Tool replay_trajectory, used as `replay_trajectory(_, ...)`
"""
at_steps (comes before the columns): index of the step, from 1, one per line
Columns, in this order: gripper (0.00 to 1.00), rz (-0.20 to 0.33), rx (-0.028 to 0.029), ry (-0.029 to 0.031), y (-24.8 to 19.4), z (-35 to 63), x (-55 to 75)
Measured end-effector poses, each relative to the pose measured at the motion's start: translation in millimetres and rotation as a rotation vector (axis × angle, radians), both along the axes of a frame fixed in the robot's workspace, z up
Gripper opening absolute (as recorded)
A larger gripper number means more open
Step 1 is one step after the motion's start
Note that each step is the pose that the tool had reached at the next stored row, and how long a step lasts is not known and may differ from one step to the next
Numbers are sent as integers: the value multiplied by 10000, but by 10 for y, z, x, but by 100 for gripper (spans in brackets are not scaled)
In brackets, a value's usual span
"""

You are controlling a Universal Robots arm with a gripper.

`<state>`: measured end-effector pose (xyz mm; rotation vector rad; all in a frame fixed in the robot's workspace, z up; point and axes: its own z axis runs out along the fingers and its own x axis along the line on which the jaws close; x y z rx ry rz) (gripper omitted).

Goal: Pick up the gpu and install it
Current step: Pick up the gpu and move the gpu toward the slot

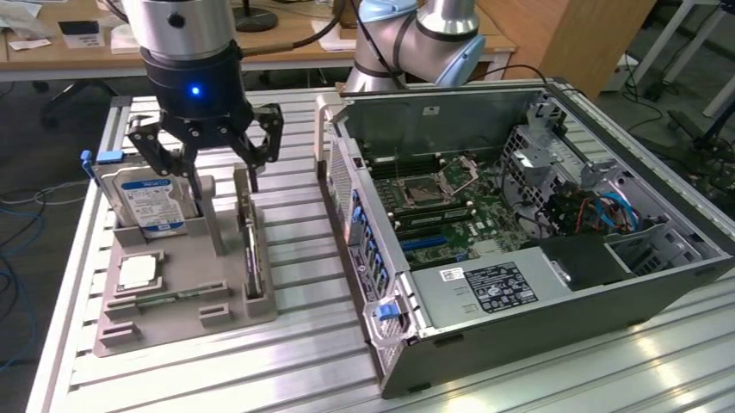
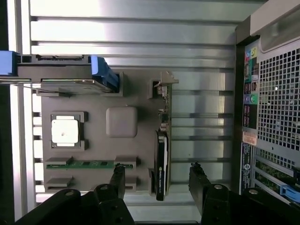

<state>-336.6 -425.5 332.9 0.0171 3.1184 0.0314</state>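
Since the gpu (image 1: 247, 231) stands on its long edge in a slot of the grey holder (image 1: 172, 320), its top edge is free to be taken from above. Your tool (image 1: 222, 185) hangs just over it, fingers spread wide, one to each side of the card, holding nothing. From the wrist you see the card as a thin strip between the fingertips, with a dark face close under the tool and a silvery bracket at the far end. The drive (image 1: 144, 202), upright in its own slot beside the tool, stands apart from the fingers. The case (image 1: 517, 297) lies open on the worktop (image 1: 287, 366) on the tool's other side, board facing up, likely to let the card go in from above.
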Motion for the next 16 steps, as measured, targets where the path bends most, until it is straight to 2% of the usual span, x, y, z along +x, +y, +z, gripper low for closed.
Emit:
replay_trajectory(8, 66, -153, 0, 0, 0, -133, 3)
replay_trajectory(16, 66, -93, 0, -1, -4, -274, 20)
